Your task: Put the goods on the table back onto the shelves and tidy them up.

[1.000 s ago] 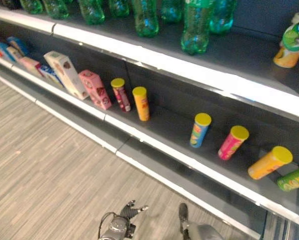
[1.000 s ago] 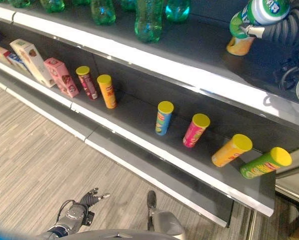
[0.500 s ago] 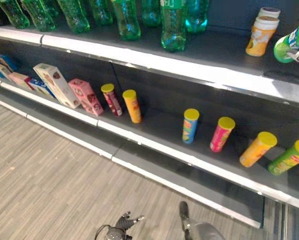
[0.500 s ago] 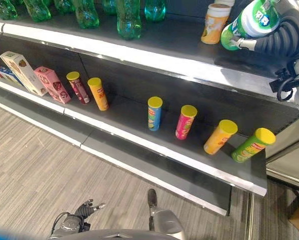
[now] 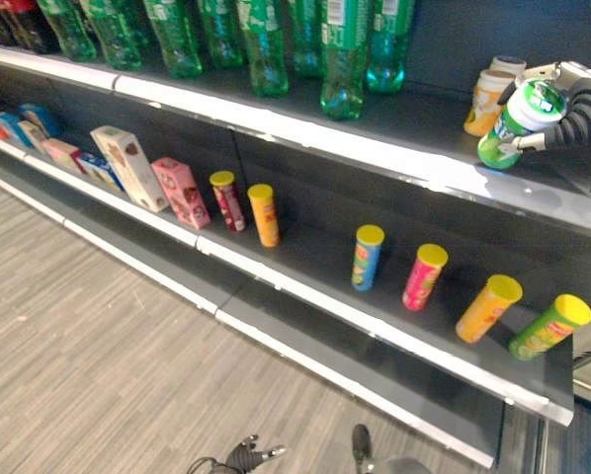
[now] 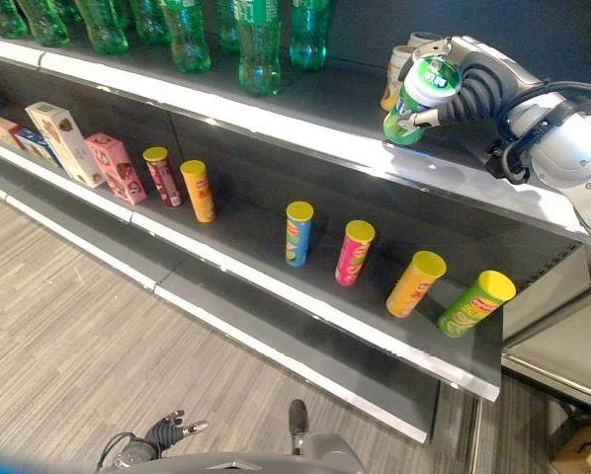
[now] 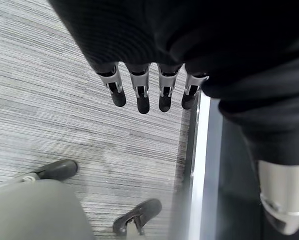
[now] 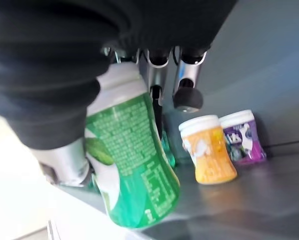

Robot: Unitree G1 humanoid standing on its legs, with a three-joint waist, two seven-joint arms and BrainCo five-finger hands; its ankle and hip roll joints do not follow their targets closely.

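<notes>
Now the right hand [image 6: 461, 84], gripping the green bottle [image 6: 421, 99], has lowered it shelfward.

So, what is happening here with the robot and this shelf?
The robot is restocking. Its right hand is curled round a green and white bottle and holds it tilted over the upper shelf, next to an orange cup and a purple cup standing there. The bottle is not yet released. The left hand hangs over the floor with straight fingers, holding nothing. On the shelf below, several snack tubes stand apart, all upright.
</notes>
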